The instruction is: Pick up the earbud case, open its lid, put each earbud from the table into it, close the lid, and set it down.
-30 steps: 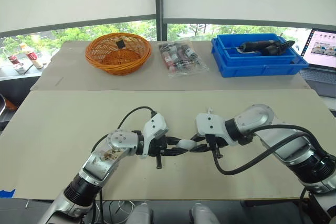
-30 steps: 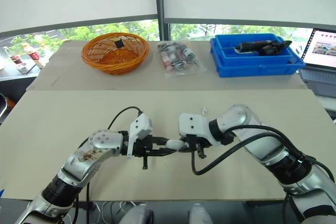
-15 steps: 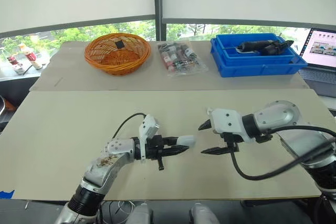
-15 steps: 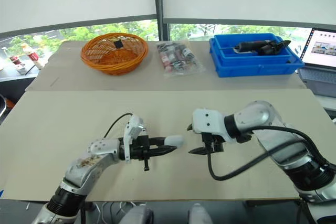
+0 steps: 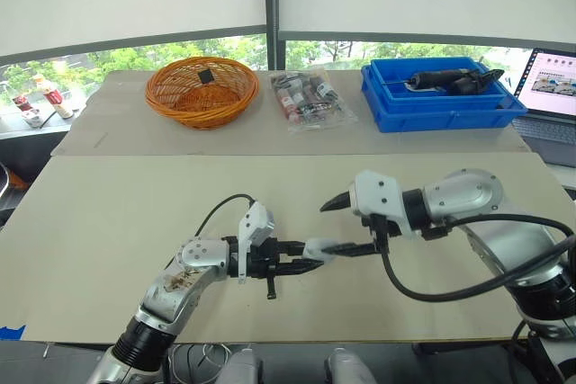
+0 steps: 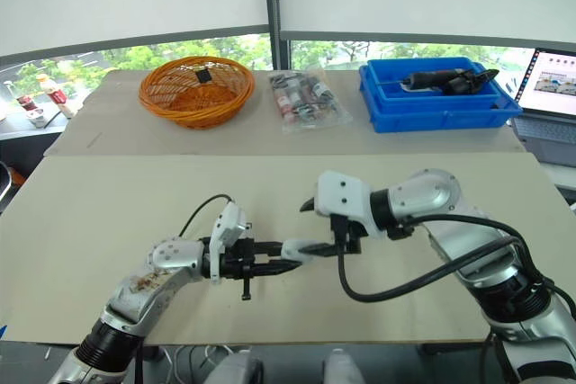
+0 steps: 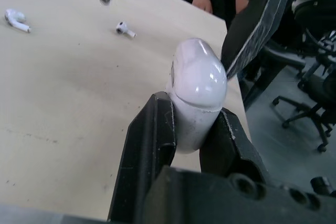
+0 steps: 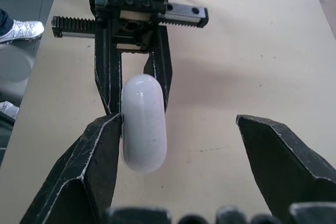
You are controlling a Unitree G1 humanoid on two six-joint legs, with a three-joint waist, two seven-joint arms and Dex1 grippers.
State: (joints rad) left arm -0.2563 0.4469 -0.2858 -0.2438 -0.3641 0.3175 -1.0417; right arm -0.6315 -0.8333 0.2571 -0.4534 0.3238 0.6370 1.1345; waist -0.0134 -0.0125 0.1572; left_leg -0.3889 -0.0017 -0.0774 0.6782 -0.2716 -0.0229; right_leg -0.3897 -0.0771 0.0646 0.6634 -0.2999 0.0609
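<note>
Earbud case, lid shut, in left gripper; 2 earbuds on table.

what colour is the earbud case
Glossy white; the earbud case shows best in the right wrist view.

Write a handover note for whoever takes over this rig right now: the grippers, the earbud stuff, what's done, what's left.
Left gripper: shut on the earbud case, holding it off the table.
Right gripper: open, with one finger against the case's side and the other apart from it.
One earbud and a second earbud lie loose on the table.
Done: case picked up.
Left: open the lid (it looks closed), put in both earbuds, close the lid, set the case down.
</note>
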